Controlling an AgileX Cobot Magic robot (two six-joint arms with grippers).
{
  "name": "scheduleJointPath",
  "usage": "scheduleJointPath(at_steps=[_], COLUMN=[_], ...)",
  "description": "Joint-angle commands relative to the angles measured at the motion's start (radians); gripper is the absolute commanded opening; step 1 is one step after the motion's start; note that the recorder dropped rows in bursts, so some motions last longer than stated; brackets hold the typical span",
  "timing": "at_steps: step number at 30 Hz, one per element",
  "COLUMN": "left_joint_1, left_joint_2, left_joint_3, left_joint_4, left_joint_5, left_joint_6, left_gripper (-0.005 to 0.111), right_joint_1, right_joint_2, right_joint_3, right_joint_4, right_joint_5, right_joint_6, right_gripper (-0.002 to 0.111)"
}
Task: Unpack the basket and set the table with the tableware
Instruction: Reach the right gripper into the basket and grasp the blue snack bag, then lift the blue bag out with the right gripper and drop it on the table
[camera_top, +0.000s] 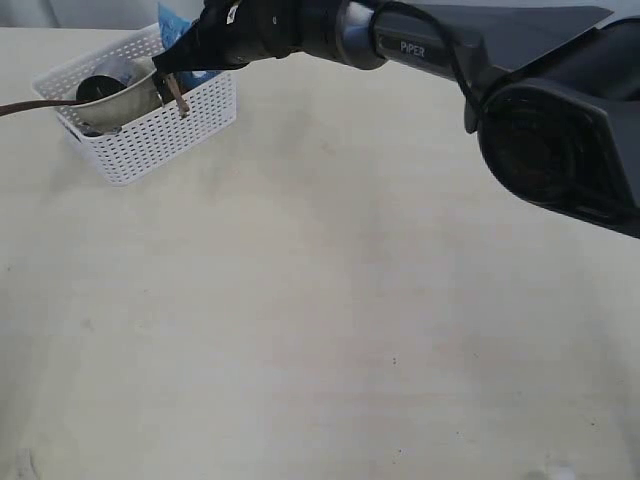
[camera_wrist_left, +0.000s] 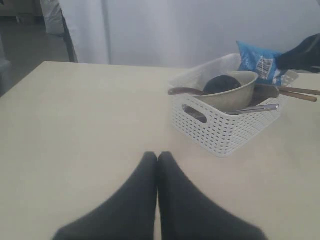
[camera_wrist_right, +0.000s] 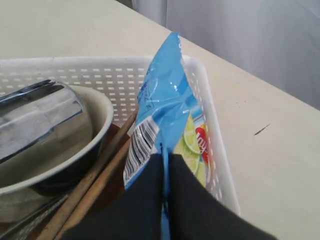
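Observation:
The white basket (camera_top: 150, 140) stands at the far left of the table (camera_top: 350, 300). In it lie the beige bowl (camera_wrist_left: 235, 92), the dark grey cup (camera_wrist_left: 220, 82), two wooden chopsticks (camera_wrist_right: 95, 182) and a brown-handled utensil (camera_top: 30, 106) that sticks out over the rim. My right gripper (camera_wrist_right: 165, 157) reaches into the basket's far end, shut on the edge of the blue snack bag (camera_wrist_right: 165, 115), beside the chopsticks. My left gripper (camera_wrist_left: 157, 156) hangs shut and empty over bare table, short of the basket (camera_wrist_left: 225, 130); it does not show in the exterior view.
A shiny metal handle (camera_wrist_left: 255, 108) rests across the basket rim next to the bowl. The right arm (camera_top: 420, 45) stretches across the back of the table. A pale curtain (camera_wrist_left: 175, 30) hangs behind the table's far edge.

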Motion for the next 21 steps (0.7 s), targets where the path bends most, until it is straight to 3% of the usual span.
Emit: scheduleJointPath(at_steps=[1, 21], left_joint_1=[0.002, 0.002], left_joint_2=[-0.003, -0.003], left_joint_3=[0.007, 0.007], left_joint_4=[0.000, 0.000], left_joint_5=[-0.003, -0.003], left_joint_6=[0.000, 0.000], left_gripper=[0.000, 0.000], right_joint_1=[-0.002, -0.005], right_joint_2=[-0.005, -0.131], right_joint_3=[-0.005, -0.005], right_joint_4=[0.006, -0.003], right_joint_5=[-0.010, 0.032], right_joint_6=[-0.001, -0.003], right_gripper=[0.000, 0.000])
